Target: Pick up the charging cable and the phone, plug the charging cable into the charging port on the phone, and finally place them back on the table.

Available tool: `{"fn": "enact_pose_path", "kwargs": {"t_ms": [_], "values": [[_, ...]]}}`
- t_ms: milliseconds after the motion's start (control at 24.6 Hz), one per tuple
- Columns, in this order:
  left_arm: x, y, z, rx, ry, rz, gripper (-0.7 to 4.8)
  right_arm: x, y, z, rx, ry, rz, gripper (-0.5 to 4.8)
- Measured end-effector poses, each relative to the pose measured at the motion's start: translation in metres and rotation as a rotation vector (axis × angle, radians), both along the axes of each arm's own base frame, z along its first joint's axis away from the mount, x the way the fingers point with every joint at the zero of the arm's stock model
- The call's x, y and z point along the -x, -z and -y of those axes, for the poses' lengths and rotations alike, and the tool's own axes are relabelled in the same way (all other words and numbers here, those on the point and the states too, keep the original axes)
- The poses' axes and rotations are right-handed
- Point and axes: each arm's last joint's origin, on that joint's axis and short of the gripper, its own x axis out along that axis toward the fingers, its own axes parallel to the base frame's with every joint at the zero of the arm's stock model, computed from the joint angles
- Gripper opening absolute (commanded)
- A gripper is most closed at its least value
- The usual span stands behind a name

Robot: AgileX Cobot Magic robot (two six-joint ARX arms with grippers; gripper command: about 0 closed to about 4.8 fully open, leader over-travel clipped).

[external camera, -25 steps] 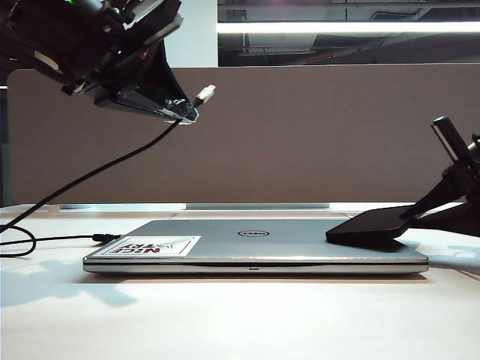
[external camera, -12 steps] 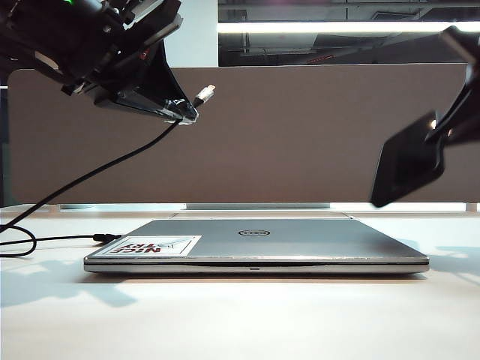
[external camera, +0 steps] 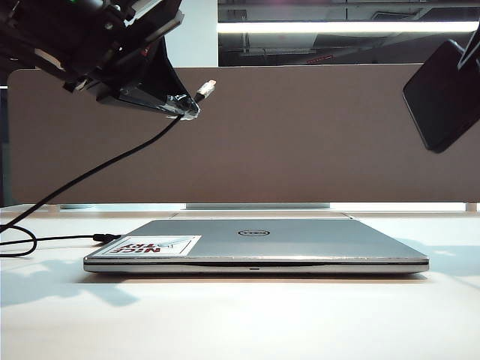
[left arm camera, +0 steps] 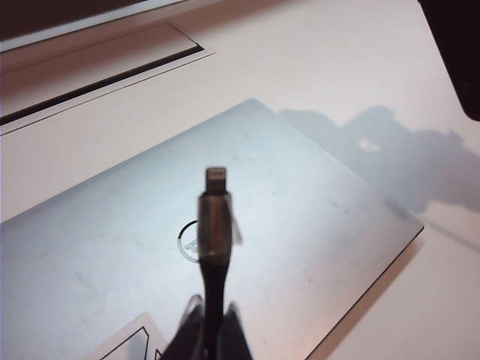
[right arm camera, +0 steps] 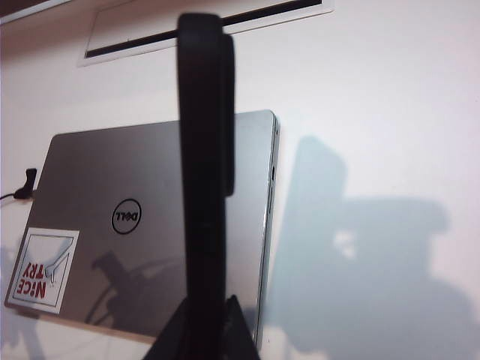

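The left gripper (external camera: 184, 111) is clenched on the charging cable (left arm camera: 215, 225), its plug sticking out past the fingertips, high above the laptop (external camera: 255, 244). The right gripper (right arm camera: 202, 330), well apart, grasps the phone (external camera: 442, 94) by one end. I think the phone's short edge should face the plug squarely before the two are brought together slowly.

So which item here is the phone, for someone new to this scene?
Start at the silver laptop lying shut on the white table. High above its right end, the right end effector holds the phone in the air. It is the only flat black slab, unlike the thin cable on the left.
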Motion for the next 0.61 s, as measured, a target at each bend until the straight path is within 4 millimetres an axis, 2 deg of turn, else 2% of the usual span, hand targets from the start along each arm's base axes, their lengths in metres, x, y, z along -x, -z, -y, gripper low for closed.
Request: {"fn": "enact_pose_path", "kwargs": {"t_ms": [162,325,609], "values": [[0.000,0.000,0.001,0.003,0.004,0.004,-0.06,0.010,-0.008,0.001,0.072,-0.007,-0.082,-0.07],[0.000,-0.002,0.001,0.012,0.004,0.016,-0.07,0.021,0.002,-0.001,0.203,-0.025,-0.216,-0.07],[-0.001,-0.006,0.002,-0.037,0.045,0.134,-0.07,0.022,0.002,-0.008,0.252,-0.058,-0.213,-0.07]]}}
